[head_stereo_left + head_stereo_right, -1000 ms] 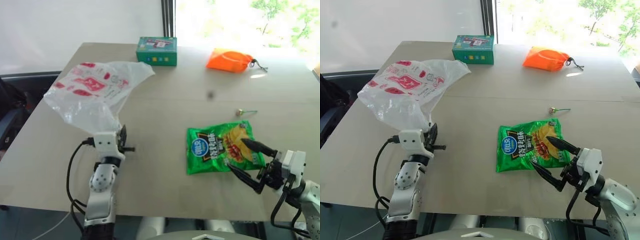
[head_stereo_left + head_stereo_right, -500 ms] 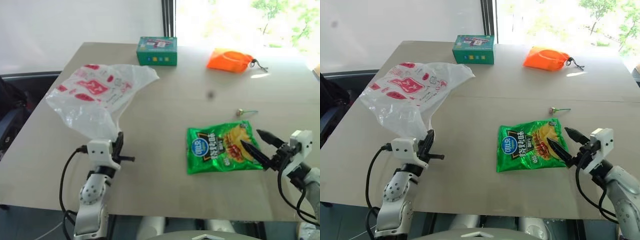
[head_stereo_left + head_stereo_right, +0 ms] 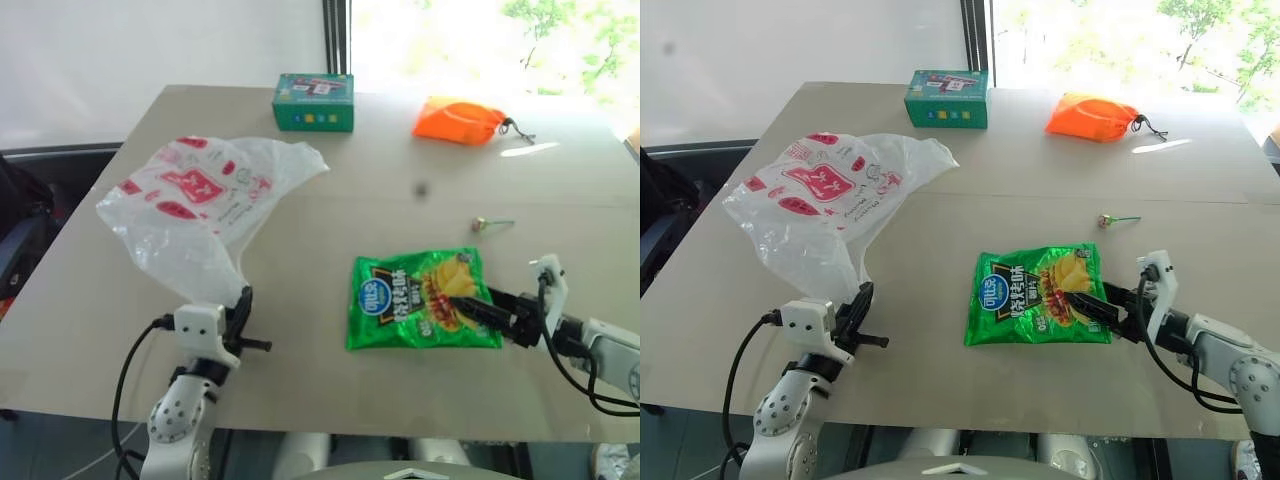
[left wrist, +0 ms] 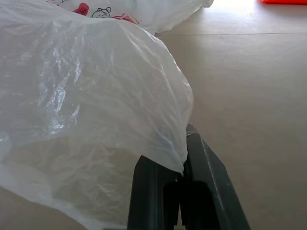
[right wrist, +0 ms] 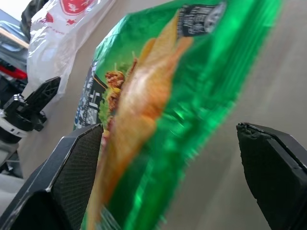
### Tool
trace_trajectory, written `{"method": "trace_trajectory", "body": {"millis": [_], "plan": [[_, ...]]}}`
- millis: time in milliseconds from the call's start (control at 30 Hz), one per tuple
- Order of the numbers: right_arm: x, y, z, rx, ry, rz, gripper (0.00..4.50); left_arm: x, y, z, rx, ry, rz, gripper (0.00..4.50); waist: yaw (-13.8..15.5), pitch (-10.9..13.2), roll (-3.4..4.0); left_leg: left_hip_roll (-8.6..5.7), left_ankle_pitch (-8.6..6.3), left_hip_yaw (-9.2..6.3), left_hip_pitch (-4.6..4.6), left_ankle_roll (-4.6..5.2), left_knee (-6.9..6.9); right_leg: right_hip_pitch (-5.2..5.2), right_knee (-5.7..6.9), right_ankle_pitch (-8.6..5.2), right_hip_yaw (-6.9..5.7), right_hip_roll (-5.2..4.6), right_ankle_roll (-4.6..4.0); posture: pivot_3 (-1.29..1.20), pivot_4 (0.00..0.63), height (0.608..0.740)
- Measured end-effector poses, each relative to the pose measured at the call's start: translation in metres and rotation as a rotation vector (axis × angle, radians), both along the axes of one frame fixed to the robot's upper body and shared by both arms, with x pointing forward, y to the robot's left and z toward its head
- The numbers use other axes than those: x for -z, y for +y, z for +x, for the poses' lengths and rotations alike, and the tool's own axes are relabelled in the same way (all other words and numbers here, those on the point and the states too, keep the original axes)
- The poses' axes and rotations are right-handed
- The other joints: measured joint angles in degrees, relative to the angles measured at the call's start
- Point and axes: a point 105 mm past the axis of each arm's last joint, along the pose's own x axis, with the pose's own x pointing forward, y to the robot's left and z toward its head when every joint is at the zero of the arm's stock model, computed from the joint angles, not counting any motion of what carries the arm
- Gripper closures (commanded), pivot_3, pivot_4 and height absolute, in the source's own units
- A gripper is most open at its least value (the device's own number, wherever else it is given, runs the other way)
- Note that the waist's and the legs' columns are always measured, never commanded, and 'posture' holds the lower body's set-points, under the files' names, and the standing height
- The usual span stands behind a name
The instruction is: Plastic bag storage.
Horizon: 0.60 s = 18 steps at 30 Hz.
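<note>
Translucent plastic bag [image 3: 205,215] pinched in left claw [image 3: 243,310]; right claw [image 3: 1092,309] spread around chip packet [image 3: 1035,296].

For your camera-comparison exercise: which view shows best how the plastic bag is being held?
The left wrist view: the left gripper is shut, with a fold of the plastic bag pinched between its fingers. The eye views show the whole bag spread on the table, but the pinch is small there. The right wrist view shows a far corner of the bag.

plastic bag [image 3: 830,205] pinched by left tool [image 3: 862,303]
</note>
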Motion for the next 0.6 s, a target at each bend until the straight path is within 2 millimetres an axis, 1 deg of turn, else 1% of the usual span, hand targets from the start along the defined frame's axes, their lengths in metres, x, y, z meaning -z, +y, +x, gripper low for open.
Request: {"method": "trace_trajectory", "body": {"millis": [33, 67, 133, 167, 200, 233, 267, 333, 367, 400, 533, 600], "plan": [[-0.001, 0.005, 0.001, -0.014, 0.0, 0.014, 0.0, -0.001, 0.001, 0.0, 0.0, -0.006, 0.003, 4.44, 0.0, 0.0, 0.0, 0.0, 0.0, 0.0, -0.01, 0.0, 0.0, 0.0, 0.0, 0.0, 0.0, 0.0, 0.0, 0.0, 0.15, 0.74], [-0.002, 0.01, 0.002, -0.022, -0.002, 0.025, 0.4, -0.002, 0.001, 0.0, -0.003, -0.009, 0.006, 4.5, 0.1, 0.0, 0.0, -0.01, 0.0, 0.0, -0.02, 0.0, 0.02, 0.0, 0.0, 0.0, -0.01, -0.01, 0.0, 0.0, 0.15, 0.74], [-0.001, 0.012, 0.004, -0.015, 0.0, 0.034, 1.01, -0.002, 0.003, 0.0, -0.007, -0.013, 0.009, 4.5, 0.1, 0.0, 0.0, -0.02, 0.0, 0.0, -0.06, 0.0, 0.04, -0.01, -0.02, 0.0, -0.02, -0.04, 0.0, 0.0, 0.15, 0.74], [-0.001, 0.013, 0.005, -0.009, 0.001, 0.042, 1.48, -0.003, 0.004, 0.0, -0.008, -0.015, 0.01, 4.5, 0.1, 0.0, -0.01, -0.02, 0.0, 0.0, -0.08, 0.0, 0.05, -0.01, -0.02, 0.0, -0.02, -0.04, 0.0, 0.0, 0.15, 0.74], [0.0, 0.013, 0.005, -0.006, 0.003, 0.047, 2.07, -0.003, 0.004, 0.0, -0.01, -0.017, 0.011, 4.5, 0.1, 0.0, 0.0, -0.03, 0.0, 0.01, -0.08, 0.0, 0.05, -0.02, -0.02, 0.0, -0.01, -0.05, 0.0, 0.0, 0.15, 0.74], [0.0, 0.013, 0.005, -0.002, 0.004, 0.049, 2.4, -0.003, 0.004, 0.001, -0.011, -0.017, 0.011, 4.5, 0.1, 0.0, 0.0, -0.03, 0.0, 0.01, -0.07, 0.0, 0.05, -0.02, -0.01, 0.0, -0.01, -0.05, 0.0, 0.0, 0.15, 0.74], [0.0, 0.012, 0.005, 0.006, 0.003, 0.055, 2.96, -0.002, 0.005, 0.004, -0.012, -0.019, 0.01, 4.5, 0.1, 0.0, 0.0, -0.03, 0.0, -0.02, -0.07, 0.0, 0.05, -0.02, 0.0, 0.0, -0.04, -0.04, 0.0, 0.0, 0.15, 0.74], [-0.001, 0.011, 0.006, 0.021, -0.001, 0.063, 3.89, -0.005, 0.006, 0.009, -0.013, -0.03, 0.011, 4.5, 0.1, 0.0, 0.0, -0.03, 0.0, -0.04, -0.07, 0.0, 0.08, -0.03, 0.07, 0.0, -0.06, -0.02, 0.0, 0.0, 0.15, 0.74], [-0.002, 0.009, 0.007, 0.036, -0.004, 0.073, 3.89, -0.006, 0.007, 0.013, -0.013, -0.038, 0.013, 4.5, 0.1, 0.0, 0.0, -0.03, 0.0, -0.05, -0.06, 0.0, 0.09, -0.03, 0.09, 0.0, -0.06, -0.02, 0.0, 0.0, 0.15, 0.74], [-0.004, 0.007, 0.008, 0.06, -0.011, 0.095, 3.89, -0.009, 0.009, 0.024, -0.014, -0.051, 0.016, 4.5, 0.2, 0.0, 0.0, -0.04, 0.0, -0.11, -0.07, 0.0, 0.15, -0.03, 0.17, 0.0, -0.11, -0.02, 0.0, 0.0, 0.15, 0.74], [-0.017, 0.002, 0.011, 0.102, -0.04, 0.187, 3.89, -0.034, 0.009, 0.062, -0.007, -0.137, 0.015, 4.5, 0.1, 0.0, -0.01, -0.16, 0.0, -0.13, -0.24, 0.01, 0.59, -0.18, 0.68, 0.0, -0.18, 0.01, 0.0, 0.0, 0.15, 0.74], [-0.021, -0.005, 0.009, 0.136, -0.044, 0.224, 3.89, -0.054, 0.0, 0.091, 0.018, -0.196, -0.005, 4.5, 0.2, 0.0, -0.03, -0.31, 0.02, -0.13, -0.25, 0.04, 0.66, -0.22, 0.79, 0.01, -0.27, 0.07, 0.02, 0.0, 0.15, 0.74]]}}
